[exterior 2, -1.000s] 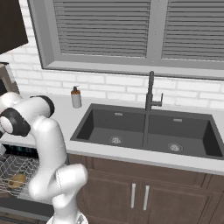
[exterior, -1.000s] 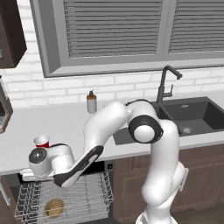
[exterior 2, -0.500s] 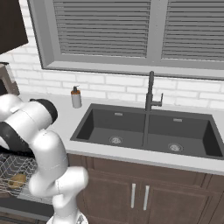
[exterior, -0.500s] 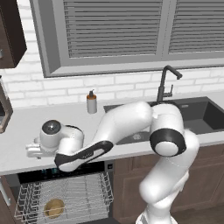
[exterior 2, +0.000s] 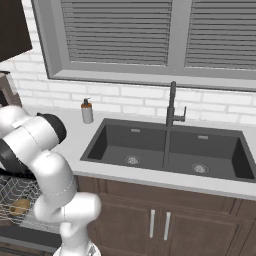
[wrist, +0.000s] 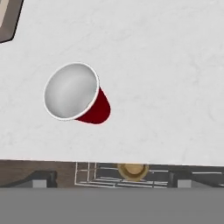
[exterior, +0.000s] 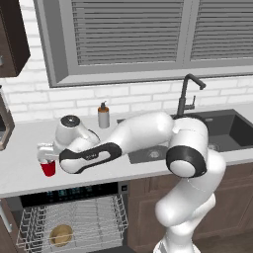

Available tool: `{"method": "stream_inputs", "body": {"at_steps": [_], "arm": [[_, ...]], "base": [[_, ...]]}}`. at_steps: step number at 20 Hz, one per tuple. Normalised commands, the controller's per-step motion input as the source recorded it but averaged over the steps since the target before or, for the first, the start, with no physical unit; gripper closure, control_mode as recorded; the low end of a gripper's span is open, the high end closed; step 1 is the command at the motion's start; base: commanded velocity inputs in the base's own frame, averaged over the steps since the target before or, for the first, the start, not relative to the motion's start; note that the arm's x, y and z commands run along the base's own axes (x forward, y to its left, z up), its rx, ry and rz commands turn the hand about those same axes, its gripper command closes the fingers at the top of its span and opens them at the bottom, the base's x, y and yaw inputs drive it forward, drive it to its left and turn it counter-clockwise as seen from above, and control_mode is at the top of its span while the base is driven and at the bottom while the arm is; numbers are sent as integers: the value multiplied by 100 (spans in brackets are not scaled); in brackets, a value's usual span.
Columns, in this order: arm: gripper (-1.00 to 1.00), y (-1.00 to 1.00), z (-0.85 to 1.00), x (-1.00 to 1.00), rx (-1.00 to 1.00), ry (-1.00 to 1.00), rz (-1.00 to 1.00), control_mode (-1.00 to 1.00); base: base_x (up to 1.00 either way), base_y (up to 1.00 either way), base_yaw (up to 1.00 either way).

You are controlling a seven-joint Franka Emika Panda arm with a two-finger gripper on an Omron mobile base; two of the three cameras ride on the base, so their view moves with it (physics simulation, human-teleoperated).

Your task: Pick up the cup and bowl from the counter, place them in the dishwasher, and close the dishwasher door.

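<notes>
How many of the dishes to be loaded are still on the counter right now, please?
1. The cup stands upright on the counter beneath the gripper. The bowl already lies in the dishwasher rack.

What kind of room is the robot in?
It looks like a kitchen. There is a dark double sink with a tall tap set in a pale counter, and a dishwasher with its wire rack pulled out below.
</notes>
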Motion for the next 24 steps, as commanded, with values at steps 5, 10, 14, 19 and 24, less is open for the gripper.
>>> {"method": "stream_inputs", "body": {"at_steps": [5, 10, 14, 19, 24], "arm": [[-100, 0, 0, 16, 0, 0, 0, -100], [-100, 0, 0, 25, 0, 2, 0, -100], [-100, 6, 0, 26, 0, 5, 0, -100], [-100, 13, 0, 24, 0, 6, 0, -100], [-100, 20, 0, 13, 0, 1, 0, -100]], "base": [[0, 0, 0], [0, 0, 0], [0, 0, 0], [0, 0, 0], [0, 0, 0]]}}
